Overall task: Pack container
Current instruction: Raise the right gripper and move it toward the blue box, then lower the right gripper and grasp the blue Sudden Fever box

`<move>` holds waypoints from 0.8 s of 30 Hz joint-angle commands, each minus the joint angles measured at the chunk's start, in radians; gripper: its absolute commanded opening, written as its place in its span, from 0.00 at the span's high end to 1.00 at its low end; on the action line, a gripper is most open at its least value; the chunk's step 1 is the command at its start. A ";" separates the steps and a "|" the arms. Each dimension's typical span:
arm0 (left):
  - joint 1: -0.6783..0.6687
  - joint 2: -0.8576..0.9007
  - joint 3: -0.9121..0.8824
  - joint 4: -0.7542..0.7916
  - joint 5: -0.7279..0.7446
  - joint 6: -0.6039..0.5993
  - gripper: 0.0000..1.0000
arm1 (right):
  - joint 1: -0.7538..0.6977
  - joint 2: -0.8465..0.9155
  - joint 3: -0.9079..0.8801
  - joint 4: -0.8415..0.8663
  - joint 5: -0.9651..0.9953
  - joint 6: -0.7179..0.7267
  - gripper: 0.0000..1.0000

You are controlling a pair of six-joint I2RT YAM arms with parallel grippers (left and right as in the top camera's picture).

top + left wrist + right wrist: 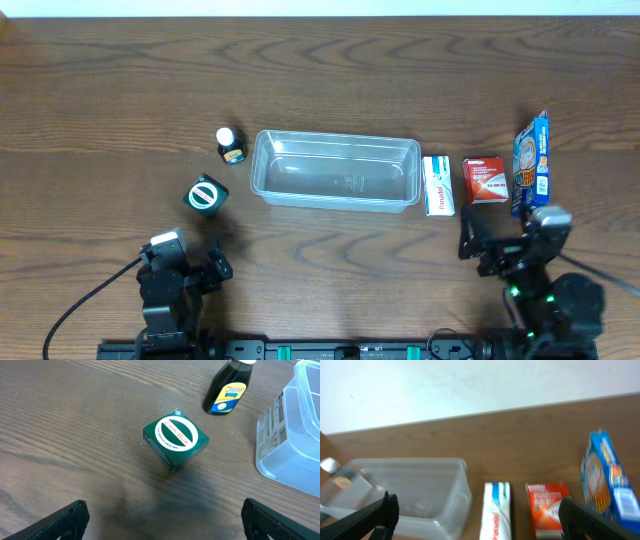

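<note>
The clear plastic container (335, 170) lies empty at the table's middle; it also shows in the left wrist view (295, 430) and the right wrist view (405, 492). Left of it are a green box (205, 194) (175, 439) and a small dark bottle (230, 146) (227, 389). Right of it lie a white box (438, 185) (495, 512), a red box (485, 181) (547, 507) and a blue packet (531, 165) (607, 480). My left gripper (185, 262) (162, 520) is open and empty, short of the green box. My right gripper (500, 240) (477, 520) is open and empty, near the white and red boxes.
The wood table's far edge (520, 410) meets a white wall behind the container. Cables (80, 310) run from the arm bases at the near edge.
</note>
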 commanded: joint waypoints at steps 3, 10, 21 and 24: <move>0.003 -0.008 -0.012 -0.004 -0.002 0.006 0.02 | 0.006 0.327 0.299 -0.062 0.037 -0.001 0.01; 0.003 -0.008 -0.012 -0.004 -0.002 0.006 0.02 | -0.028 0.852 0.787 -0.414 0.227 -0.038 0.01; 0.003 -0.008 -0.012 -0.004 -0.002 0.006 0.02 | -0.155 1.257 1.026 -0.561 0.337 -0.067 0.01; 0.003 -0.008 -0.012 -0.004 -0.002 0.006 0.02 | -0.190 1.317 1.026 -0.566 0.407 -0.068 0.04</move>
